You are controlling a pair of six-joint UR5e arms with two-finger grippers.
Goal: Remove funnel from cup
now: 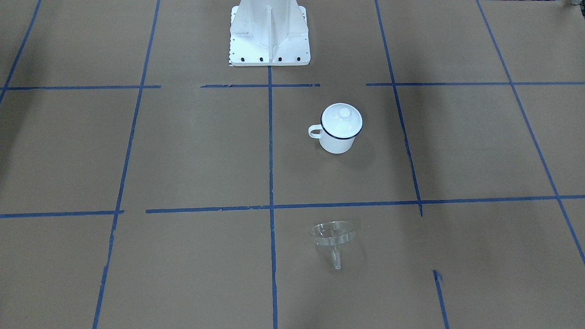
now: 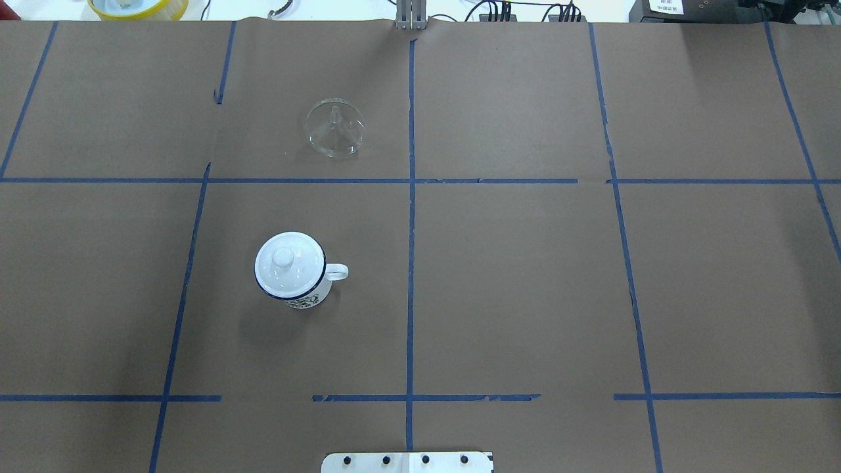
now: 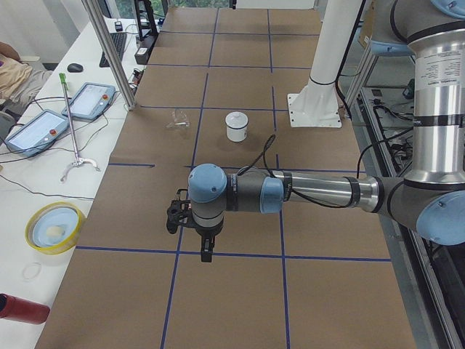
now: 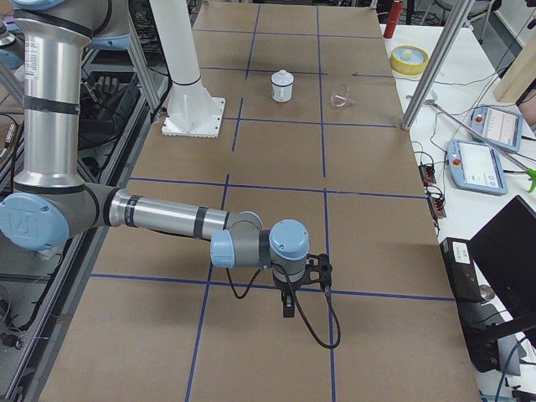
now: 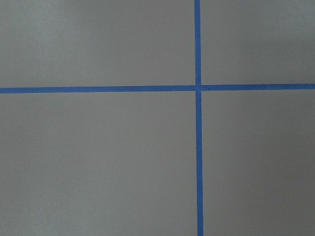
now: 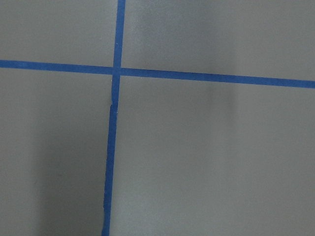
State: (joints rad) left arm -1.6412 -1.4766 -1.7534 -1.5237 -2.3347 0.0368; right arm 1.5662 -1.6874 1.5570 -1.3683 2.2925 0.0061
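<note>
The white enamel cup (image 1: 337,142) with a dark blue rim stands upright on the brown table, its handle toward the table's middle, and a round white knobbed lid (image 1: 342,119) sits on it. The cup also shows in the overhead view (image 2: 307,301). The clear funnel (image 1: 333,235) lies on the table apart from the cup, farther from the robot, and also shows in the overhead view (image 2: 335,127). My left gripper (image 3: 207,251) and right gripper (image 4: 289,306) hang over bare table at opposite ends, far from both. They show only in the side views, so I cannot tell whether they are open or shut.
The white robot pedestal (image 1: 269,36) stands at the table's near middle edge. Off the table's far edge are a metal post (image 3: 109,54), two tablets, a yellow bowl (image 3: 52,227) and a red bottle. Blue tape lines grid the brown paper.
</note>
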